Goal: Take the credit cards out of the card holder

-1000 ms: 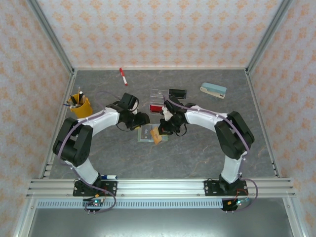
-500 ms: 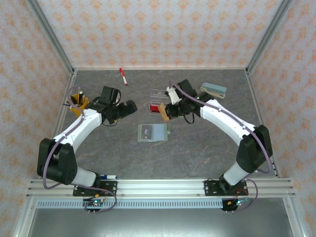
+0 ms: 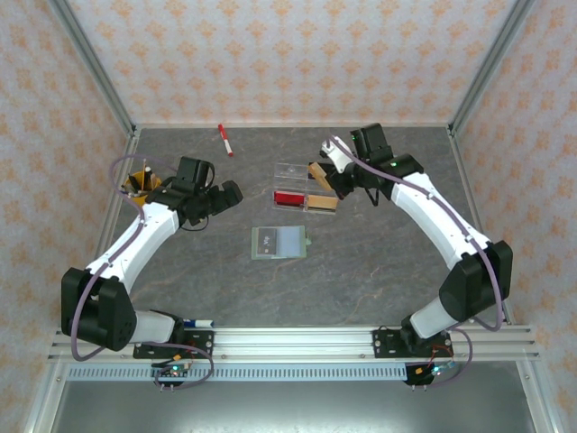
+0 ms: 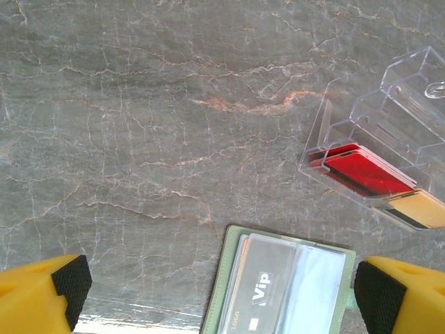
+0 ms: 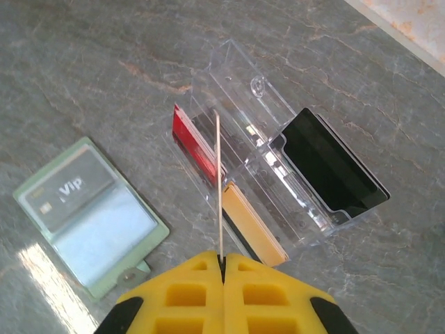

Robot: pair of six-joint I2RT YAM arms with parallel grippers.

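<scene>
Right gripper [image 5: 222, 259]: jaws clamped on tan-gold card [image 5: 218, 181], edge-on above clear tray [image 5: 236, 69]. Left gripper [image 3: 227, 193]: jaws apart, left of card holder [image 3: 279, 243] lying open on tabletop [image 3: 379, 271]. Judgement: align card with tan stack [image 5: 254, 223], lower, release low.

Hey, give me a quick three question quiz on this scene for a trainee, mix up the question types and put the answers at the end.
1. True or false: the left gripper is shut on a card.
2. What does the right gripper hold? A: a thin card, seen edge-on. B: the red marker. C: the clear tray.
3. Fill in: the word printed on the card showing in the open card holder is ___.
Key: 1 false, its jaws stand wide open above the table; 2 A; 3 Vip.
</scene>
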